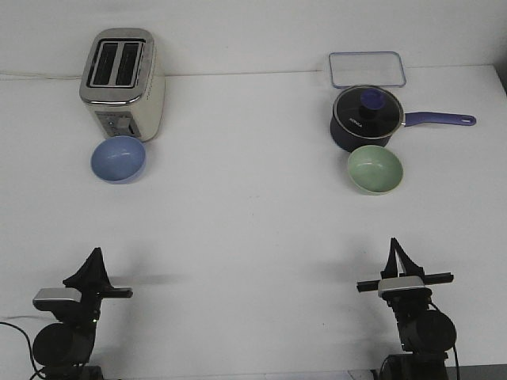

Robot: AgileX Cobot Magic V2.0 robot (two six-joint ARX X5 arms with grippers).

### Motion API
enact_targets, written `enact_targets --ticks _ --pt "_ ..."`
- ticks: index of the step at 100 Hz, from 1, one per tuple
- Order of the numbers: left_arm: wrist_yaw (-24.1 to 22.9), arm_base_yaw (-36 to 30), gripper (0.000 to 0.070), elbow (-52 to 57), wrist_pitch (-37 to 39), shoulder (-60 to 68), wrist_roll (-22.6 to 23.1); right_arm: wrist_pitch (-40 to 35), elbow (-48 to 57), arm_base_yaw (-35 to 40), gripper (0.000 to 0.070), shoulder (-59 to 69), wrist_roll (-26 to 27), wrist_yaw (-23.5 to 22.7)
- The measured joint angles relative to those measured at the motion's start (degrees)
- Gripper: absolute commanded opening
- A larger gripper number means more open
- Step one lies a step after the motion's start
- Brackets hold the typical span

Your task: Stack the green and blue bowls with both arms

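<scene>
The light blue bowl point(118, 158) sits upright on the white table at the far left, just in front of a toaster. The pale green bowl point(375, 169) sits upright at the far right, right in front of a dark saucepan. Both bowls are empty and far apart. My left gripper point(96, 255) is at the near left, well short of the blue bowl, with its fingers together and holding nothing. My right gripper point(394, 244) is at the near right, well short of the green bowl, with its fingers together and holding nothing.
A silver toaster point(123, 83) stands behind the blue bowl. A dark navy saucepan point(366, 119) with a glass lid and a long handle pointing right stands behind the green bowl. A clear rectangular lid point(367, 69) lies behind the pan. The white table point(245, 222) stretches between them.
</scene>
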Motion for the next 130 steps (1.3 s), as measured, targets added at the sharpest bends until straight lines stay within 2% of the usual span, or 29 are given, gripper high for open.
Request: enact_targets --ticks 24,44,57,62,73,89,98,108,113,119,125,127,130 --pt "0.00 0.00 0.0015 0.00 0.00 0.00 0.00 5.57 0.00 0.02 0.0000 0.00 5.75 0.02" --pt "0.00 0.00 0.0015 0.00 0.00 0.00 0.00 5.33 0.00 0.02 0.0000 0.00 10.27 0.22" --pt "0.00 0.00 0.0014 0.00 0.00 0.00 0.00 6.27 0.00 0.04 0.0000 0.00 18.38 0.79" --pt "0.00 0.00 0.0014 0.00 0.00 0.00 0.00 6.80 0.17 0.04 0.0000 0.00 22.47 2.10" --pt "0.00 0.00 0.0014 0.00 0.00 0.00 0.00 5.64 2.54 0.04 0.0000 0.07 27.45 6.49" --pt "0.00 0.00 0.0015 0.00 0.00 0.00 0.00 -1.79 13.86 0.02 0.0000 4.48 29.70 10.23" --pt "0.00 0.00 0.0014 0.00 0.00 0.00 0.00 -11.56 22.58 0.02 0.0000 12.00 30.86 12.74" --pt "0.00 0.00 0.0014 0.00 0.00 0.00 0.02 -22.58 32.35 -0.35 0.0000 23.10 31.21 12.52" --pt "0.00 0.00 0.0014 0.00 0.00 0.00 0.00 -26.64 37.38 -0.39 0.0061 28.83 31.17 11.08" --pt "0.00 0.00 0.0015 0.00 0.00 0.00 0.00 -29.68 43.04 -0.39 0.0296 35.01 31.02 9.38" --pt "0.02 0.00 0.0015 0.00 0.00 0.00 0.00 -32.17 49.46 -0.39 0.0494 42.16 30.88 8.46" --pt "0.00 0.00 0.0015 0.00 0.00 0.00 0.00 -32.81 51.32 -0.39 0.0524 44.19 30.75 7.98" --pt "0.00 0.00 0.0015 0.00 0.00 0.00 0.00 -33.62 53.53 -0.39 0.0527 46.71 30.60 7.37"
